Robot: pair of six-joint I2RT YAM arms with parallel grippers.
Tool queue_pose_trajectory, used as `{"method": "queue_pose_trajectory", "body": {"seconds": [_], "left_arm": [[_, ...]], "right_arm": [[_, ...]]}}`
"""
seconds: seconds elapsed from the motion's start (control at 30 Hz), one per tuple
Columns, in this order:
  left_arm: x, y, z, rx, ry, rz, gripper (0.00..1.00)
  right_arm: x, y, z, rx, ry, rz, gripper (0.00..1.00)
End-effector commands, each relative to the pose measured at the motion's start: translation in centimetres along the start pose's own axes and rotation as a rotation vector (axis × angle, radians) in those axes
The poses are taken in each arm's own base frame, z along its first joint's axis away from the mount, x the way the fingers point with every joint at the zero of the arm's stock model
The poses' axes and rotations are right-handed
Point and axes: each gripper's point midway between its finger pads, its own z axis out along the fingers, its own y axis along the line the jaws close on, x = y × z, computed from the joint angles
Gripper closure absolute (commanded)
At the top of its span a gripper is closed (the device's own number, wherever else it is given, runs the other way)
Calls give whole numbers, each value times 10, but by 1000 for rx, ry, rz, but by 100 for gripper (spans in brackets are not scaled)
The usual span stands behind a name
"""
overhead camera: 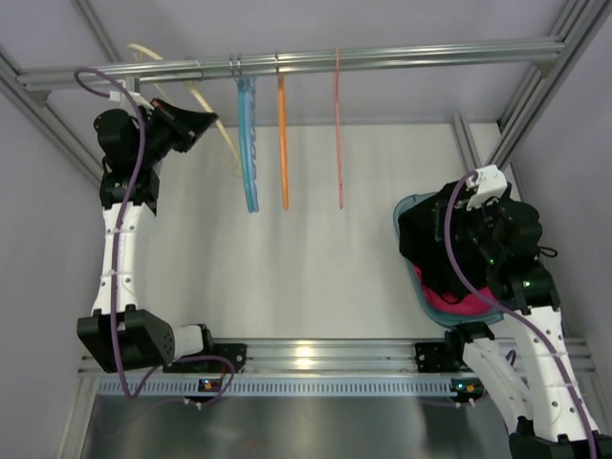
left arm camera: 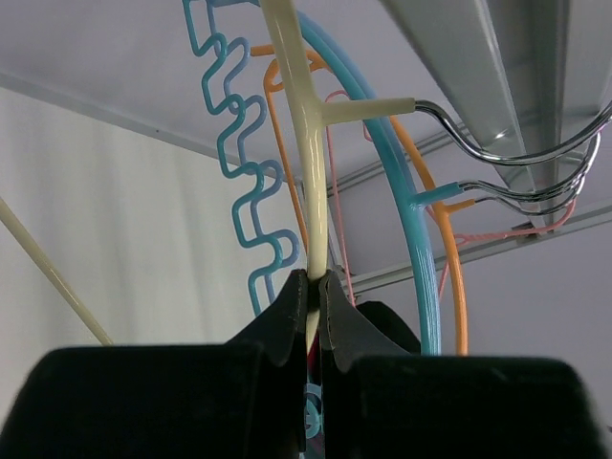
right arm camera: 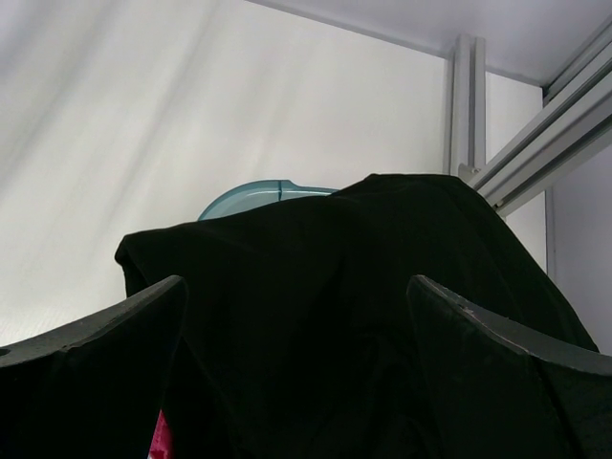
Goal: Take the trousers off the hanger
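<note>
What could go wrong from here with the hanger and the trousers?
1. The left gripper is clamped on the cream hanger, right beside the blue hanger and orange hanger; pulling might snag them.
2. The trousers are heaped over the teal bin rim and might slide out.
3. The open right gripper sits close over the trousers; moving off might drag them.

Pale grey walls [overhead camera: 38,239]; white tabletop [overhead camera: 316,258]; aluminium rail [overhead camera: 402,55] overhead; even diffuse light.

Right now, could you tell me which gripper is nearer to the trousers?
Right. The right gripper hangs open right at the trousers; the left gripper is far across, clamped on the hanger.
</note>
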Motion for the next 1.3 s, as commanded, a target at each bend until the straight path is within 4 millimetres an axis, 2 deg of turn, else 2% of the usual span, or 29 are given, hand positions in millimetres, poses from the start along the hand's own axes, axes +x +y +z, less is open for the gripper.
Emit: {"method": "queue_pose_trajectory", "body": {"seconds": [0.0, 0.13, 0.4, 0.63, 0.73, 0.8, 1.0, 1.03, 1.07, 1.1, 1.17, 1.2, 1.27], "left_arm": [[-25, -15, -5, 3, -88, -115, 100], [-25, -23, -10, -7, -92, -224, 100], [-35, -22, -11, -57, -129, -362, 100], [-40, -44, -4, 92, -81, -233, 100], [-34, -47, -4, 141, -51, -209, 100], [-26, -44, -3, 157, -20, -205, 100], [-21, -39, -5, 162, -9, -179, 100], [-21, -41, -8, 165, -17, -162, 98], [-22, -41, -9, 158, -28, -151, 86], [-23, -35, -9, 130, -46, -136, 77], [-25, -37, -13, 120, -72, -111, 65], [-26, -36, -14, 111, -83, -94, 55], [-27, -35, -17, 99, -101, -75, 50]], "right_arm": [[-7, -5, -4, 19, -32, -8, 1], [-8, -5, -5, 17, -33, -5, 1], [-9, -5, -8, 18, -37, -3, 1], [-9, -4, -8, 15, -36, -2, 1], [-10, -4, -8, 16, -36, -3, 1], [-9, -4, -8, 16, -31, -6, 1], [-12, -3, -8, 7, -36, -14, 1], [-12, -3, -8, 6, -36, -13, 1], [-11, -3, -7, 3, -32, -12, 1], [-13, -3, -7, 2, -34, -14, 1], [-13, -3, -6, 2, -32, -11, 1], [-14, -3, -5, -1, -34, -11, 1], [-13, -1, -4, -6, -30, -8, 1]]}}
